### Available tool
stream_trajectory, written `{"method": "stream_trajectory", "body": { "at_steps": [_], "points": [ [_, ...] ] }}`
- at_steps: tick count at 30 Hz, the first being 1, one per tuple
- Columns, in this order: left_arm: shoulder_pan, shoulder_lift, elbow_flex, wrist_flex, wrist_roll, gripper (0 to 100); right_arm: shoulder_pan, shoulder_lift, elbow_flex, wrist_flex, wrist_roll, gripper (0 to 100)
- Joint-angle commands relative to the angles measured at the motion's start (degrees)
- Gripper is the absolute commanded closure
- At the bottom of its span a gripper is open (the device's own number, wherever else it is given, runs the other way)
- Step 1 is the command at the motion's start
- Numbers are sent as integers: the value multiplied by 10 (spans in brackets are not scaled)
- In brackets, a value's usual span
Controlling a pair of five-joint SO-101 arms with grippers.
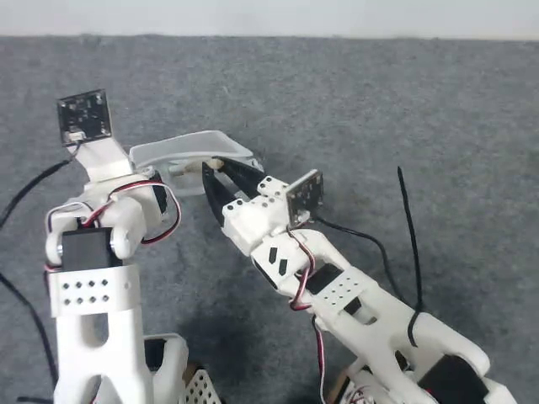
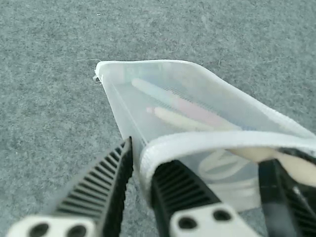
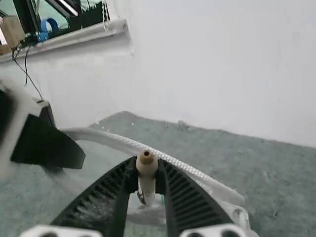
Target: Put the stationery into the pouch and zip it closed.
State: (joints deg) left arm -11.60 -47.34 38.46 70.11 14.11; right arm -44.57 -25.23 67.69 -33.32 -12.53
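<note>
Toward the far middle of the grey bench (image 1: 379, 109): translucent pouch (image 1: 195, 153), mouth open and facing both arms, zip not closed. Far end close to or on the bench surface; contact not determinable.

At the near rim of the pouch: left tool (image 2: 143, 157), clamped on the white zip edge, one finger (image 2: 106, 180) outside the wall and the other inside. Rim pinched between the ribbed pads and held up.

Inside the pouch, seen through the wall from the left wrist view: pale blue-green and pink pen (image 2: 195, 109) and yellowish pen (image 2: 180, 121), lying lengthwise and side by side, touching or nearly so. Nearer the mouth, a whitish looped shape (image 2: 222, 165), not identifiable.

At the open mouth, just beside the left tool: right tool (image 3: 146, 165), closed on a cream pen (image 3: 145, 160). Gripped a short way below its rounded end, with that end standing clear of the fingertips. Pen directly over the zip edge, shaft angled into the opening; depth of insertion hidden by the fingers.

Standing up from the right arm, well apart from the pouch: thin black cable (image 1: 410, 227).
</note>
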Motion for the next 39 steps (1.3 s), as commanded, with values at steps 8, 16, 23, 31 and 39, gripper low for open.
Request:
{"method": "stream_trajectory", "body": {
  "at_steps": [8,16,23,31,39],
  "points": [
    [3,-4,-7,-14,-4,988,-20,-132,-62,237,-5,992],
    [3,-4,-7,-13,-5,988,-42,-133,-83,293,-5,991],
    [3,-4,-6,-13,-5,988,-42,-133,-84,298,-3,991],
    [3,-4,-6,-13,-5,988,-42,-145,-89,342,-4,740],
    [3,-4,-6,-14,-5,988,-39,-232,-100,438,-4,786]
  ]
}}
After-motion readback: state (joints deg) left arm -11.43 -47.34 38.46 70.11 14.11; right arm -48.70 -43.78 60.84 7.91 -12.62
